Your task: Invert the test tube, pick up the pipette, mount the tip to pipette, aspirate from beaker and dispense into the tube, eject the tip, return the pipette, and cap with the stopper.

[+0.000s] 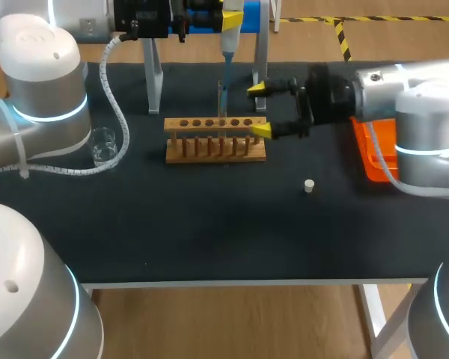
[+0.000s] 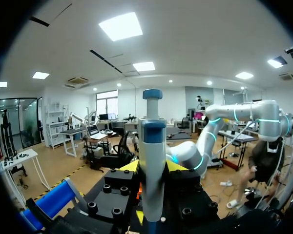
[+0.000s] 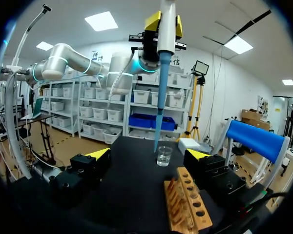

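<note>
on the black table [image 1: 209,224], beside the pale wooden rack [image 1: 215,142], our right gripper [image 1: 260,110] stands wide and empty. our left gripper [image 2: 152,168] clamps the grey-and-blue plastic pipette [image 1: 230,34] over the clear glass test tube [image 1: 221,108] standing in that rack. the tube looks light, slick and breakable, best held by its upper wall. the small white stopper [image 1: 309,185] lies apart.

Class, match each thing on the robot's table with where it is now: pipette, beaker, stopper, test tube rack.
Things: 1 pipette; 2 beaker; 3 stopper; 4 test tube rack.
Places: A alone on the table, toward its front edge; B beside the left arm; C held in the left gripper, tip down; D by the open right gripper.
Pairs: 1-C; 2-B; 3-A; 4-D.
</note>
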